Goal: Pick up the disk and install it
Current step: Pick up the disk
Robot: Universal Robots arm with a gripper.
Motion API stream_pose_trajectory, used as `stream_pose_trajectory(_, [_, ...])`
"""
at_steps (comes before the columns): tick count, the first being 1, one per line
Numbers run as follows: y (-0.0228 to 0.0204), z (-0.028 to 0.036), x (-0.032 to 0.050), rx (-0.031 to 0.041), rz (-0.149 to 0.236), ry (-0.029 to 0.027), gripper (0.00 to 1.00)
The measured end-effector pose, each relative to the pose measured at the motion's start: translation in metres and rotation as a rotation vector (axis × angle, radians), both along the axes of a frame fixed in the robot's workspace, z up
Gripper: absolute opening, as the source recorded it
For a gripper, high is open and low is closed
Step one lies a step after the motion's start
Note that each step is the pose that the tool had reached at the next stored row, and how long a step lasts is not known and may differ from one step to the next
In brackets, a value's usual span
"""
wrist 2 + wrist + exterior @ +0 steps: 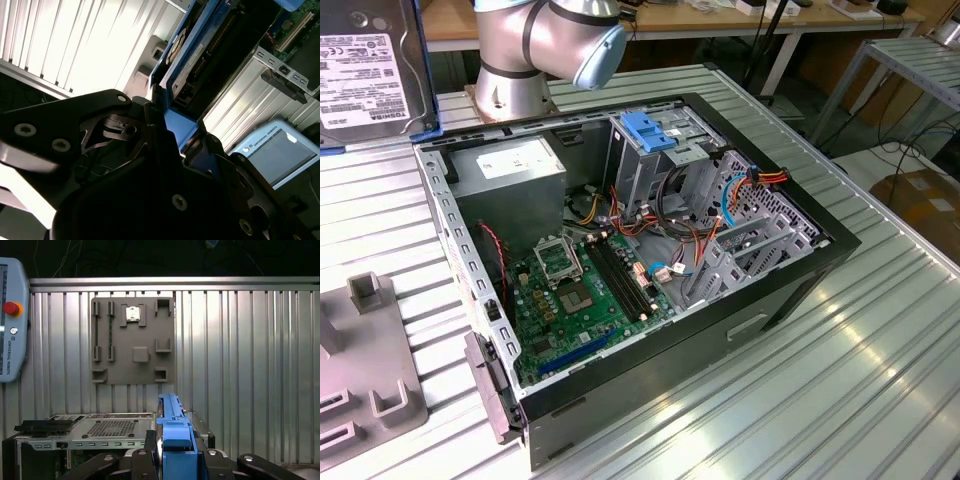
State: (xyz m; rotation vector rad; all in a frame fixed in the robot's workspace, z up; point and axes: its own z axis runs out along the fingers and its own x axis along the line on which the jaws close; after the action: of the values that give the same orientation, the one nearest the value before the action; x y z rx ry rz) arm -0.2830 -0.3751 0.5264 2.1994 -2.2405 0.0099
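Aloft, my gripper (176, 447) pinches the disk (362, 65) by its rail, clear of the computer case (670, 365). Ribbed metal table (860, 380) spreads around the case, a grey fixture plate (360, 370) beside it.

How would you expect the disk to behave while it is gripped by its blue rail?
The disk is a flat metal slab, so it is probably rigid and rather heavy for its size. The gripper clamps it by its blue plastic rail, which looks smooth and might flex or slip slightly.
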Motion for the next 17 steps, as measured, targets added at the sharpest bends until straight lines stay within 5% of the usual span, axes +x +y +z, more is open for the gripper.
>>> stream_pose_trajectory(17, [0.0, -0.0014, 0.0594, 0.0, 0.0, -0.0001, 0.37])
